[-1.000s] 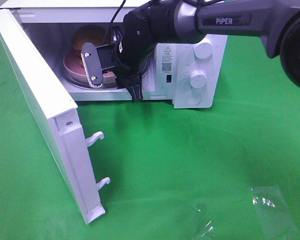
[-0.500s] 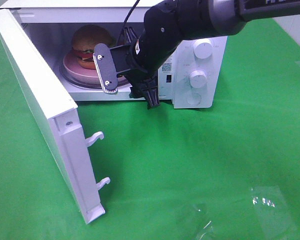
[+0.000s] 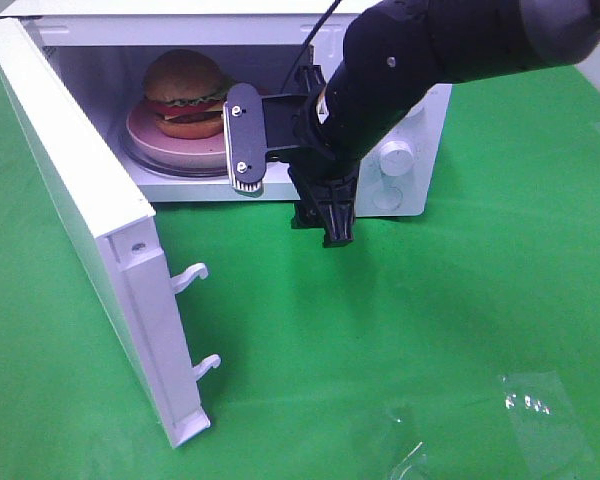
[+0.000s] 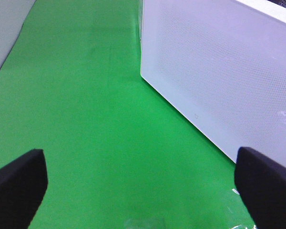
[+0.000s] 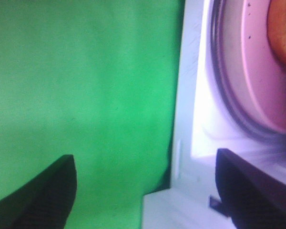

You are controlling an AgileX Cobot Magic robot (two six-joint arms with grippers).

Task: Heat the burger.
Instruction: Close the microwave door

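The burger (image 3: 185, 90) sat on a pink plate (image 3: 145, 132) inside the microwave (image 3: 90, 75), its door (image 3: 70, 170) swung wide. The right gripper (image 3: 288, 190) hung before the opening, jaws wide apart and empty, covering part of the control panel (image 3: 420, 195). The left gripper (image 4: 143, 191), spread wider and empty, faced the door's outside.

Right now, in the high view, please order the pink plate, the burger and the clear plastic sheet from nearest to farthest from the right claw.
1. pink plate: in the microwave, beside the right claw.
2. burger: on that plate, deeper inside.
3. clear plastic sheet: on the cloth, front right.
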